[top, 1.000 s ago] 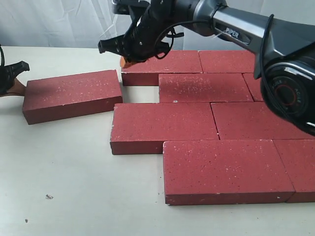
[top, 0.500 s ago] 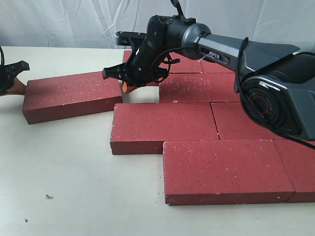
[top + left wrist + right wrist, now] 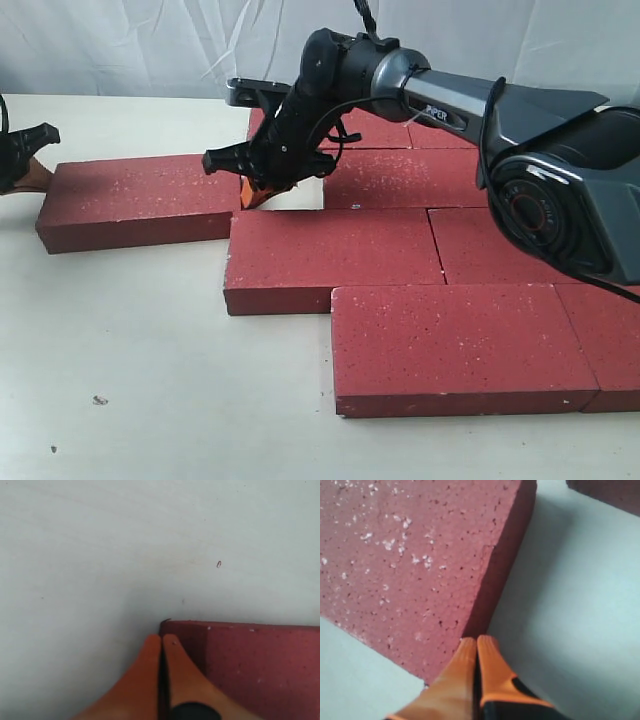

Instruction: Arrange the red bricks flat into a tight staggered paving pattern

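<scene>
Right fingers [image 3: 256, 190], pinched shut, sit at the 3 o'clock end of the loose brick [image 3: 140, 195] lying 9-to-3, shut left fingers [image 3: 30, 178] at 9.

The right gripper [image 3: 256, 193] now sits lower, its tips against the loose brick [image 3: 140, 190], which lies squarer, pushed away from them.

At nine o'clock of the exterior view, the frame edge cuts off most of the left gripper [image 3: 36, 180]. From three to five o'clock the outermost red bricks [image 3: 610, 330] run out of frame. The right arm [image 3: 470, 100] hides back-row bricks at twelve. A dark speck [image 3: 100, 400] at seven o'clock is too small to identify.
</scene>
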